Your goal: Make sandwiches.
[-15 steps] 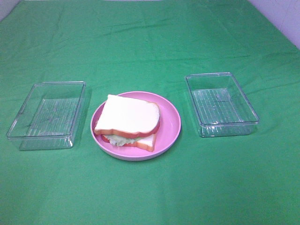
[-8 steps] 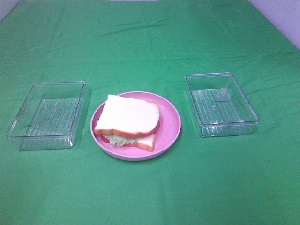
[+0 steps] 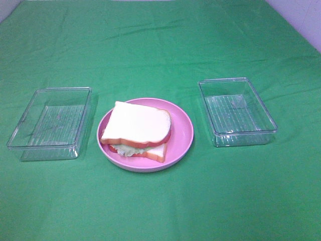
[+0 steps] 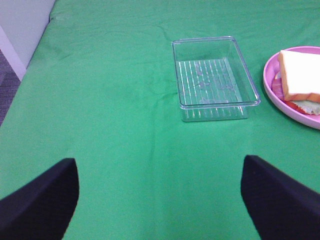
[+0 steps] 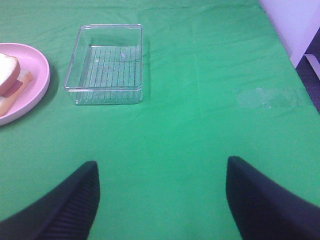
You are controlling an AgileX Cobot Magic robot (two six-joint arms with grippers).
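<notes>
Take the pink plate [image 3: 183, 135] as your reference. To its left sits one clear tray [image 3: 50, 123], empty, and your left gripper [image 4: 160, 197] hangs back from it with jaws spread, holding nothing. On the plate itself the sandwich [image 3: 136, 129] is stacked, but its top slice sits skewed over the lettuce and lower slice; nudge it and the layers could slide apart. To the plate's right the second tray [image 3: 236, 111] is also empty, and your right gripper [image 5: 161, 200] is likewise spread wide, well clear of it.
</notes>
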